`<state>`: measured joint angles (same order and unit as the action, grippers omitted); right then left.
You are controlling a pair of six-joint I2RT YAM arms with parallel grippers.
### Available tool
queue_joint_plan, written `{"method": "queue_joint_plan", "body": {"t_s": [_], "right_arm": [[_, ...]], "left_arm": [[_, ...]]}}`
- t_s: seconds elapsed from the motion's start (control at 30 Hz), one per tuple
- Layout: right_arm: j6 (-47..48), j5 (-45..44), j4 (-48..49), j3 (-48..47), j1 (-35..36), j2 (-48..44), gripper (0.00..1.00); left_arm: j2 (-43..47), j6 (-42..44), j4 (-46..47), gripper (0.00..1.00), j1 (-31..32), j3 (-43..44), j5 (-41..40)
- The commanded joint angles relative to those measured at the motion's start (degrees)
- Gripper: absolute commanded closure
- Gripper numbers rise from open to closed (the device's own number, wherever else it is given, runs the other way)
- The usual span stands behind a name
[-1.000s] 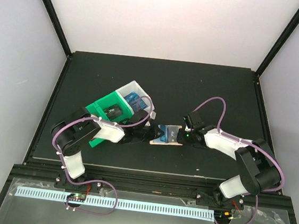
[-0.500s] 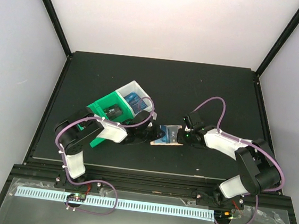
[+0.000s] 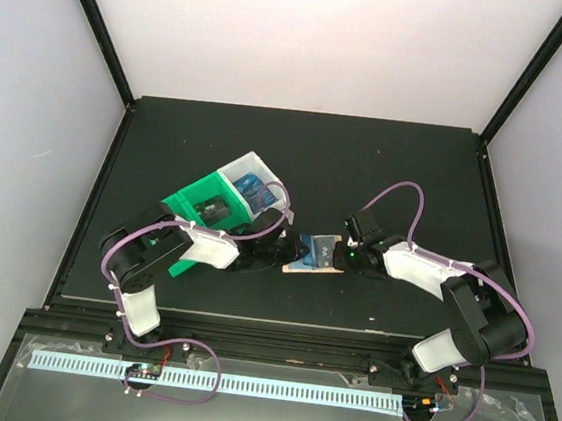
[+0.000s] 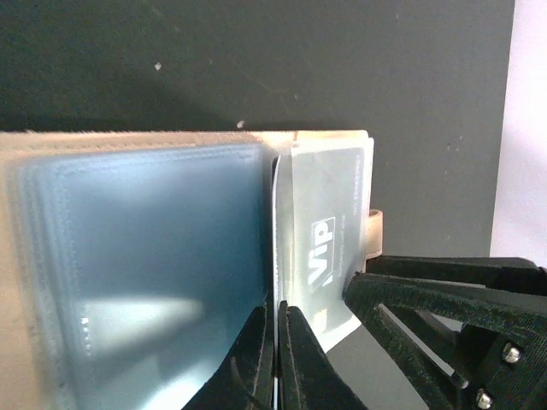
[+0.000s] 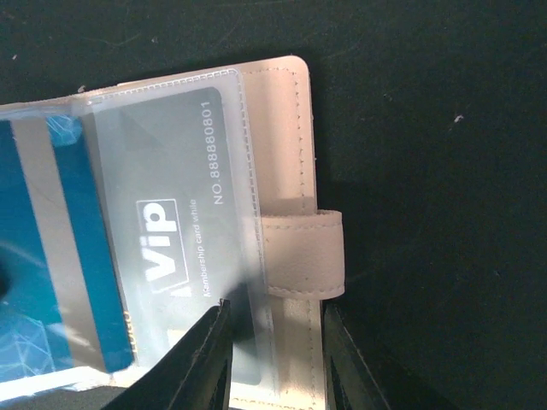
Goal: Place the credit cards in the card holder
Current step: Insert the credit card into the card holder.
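From above, we see the card holder (image 3: 316,254) open on the table (image 3: 415,174) between both grippers. Left wrist: the left gripper (image 4: 276,342) pinches a clear sleeve edge. Right wrist: the right gripper (image 5: 273,359), fingers parted, straddles the holder's edge beside the VIP card (image 5: 171,231).

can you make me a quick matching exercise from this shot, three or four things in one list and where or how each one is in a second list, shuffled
Things:
1. tan leather-like card holder
2. grey VIP plastic card
3. green plastic bin
4. left gripper

Place or state:
A. sits behind a clear plastic sleeve
B. pinched shut on a thin edge at the card holder's fold
C. lies open on the black table between the two arms
D. stands beside a white plastic bin, behind the left arm

Pairs: 1-C, 2-A, 3-D, 4-B
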<state>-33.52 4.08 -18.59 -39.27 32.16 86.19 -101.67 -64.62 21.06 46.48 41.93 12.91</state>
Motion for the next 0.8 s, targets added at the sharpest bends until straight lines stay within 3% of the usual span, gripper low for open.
{"method": "queue_joint_plan", "body": {"t_s": [0.0,0.27,0.57,0.77], "right_arm": [[-0.7,-0.9,-3.9,2.2,0.4,3.0,0.68],[-1.0,-0.3,-3.6,2.3,0.7,3.1,0.68],[-1.2,-0.4,-3.0,2.6,1.0,3.4,0.68],[-1.3,-0.4,-3.0,2.5,1.0,3.8,0.68]], "left_arm": [[-2.2,-0.9,0.5,0.98,1.3,2.3,1.2],[-4.5,-4.1,1.4,0.99,2.5,2.7,1.1],[-2.6,-6.0,3.4,0.99,2.6,-1.1,-5.2],[-5.3,-10.5,6.8,0.98,3.2,-0.5,1.0]]}}
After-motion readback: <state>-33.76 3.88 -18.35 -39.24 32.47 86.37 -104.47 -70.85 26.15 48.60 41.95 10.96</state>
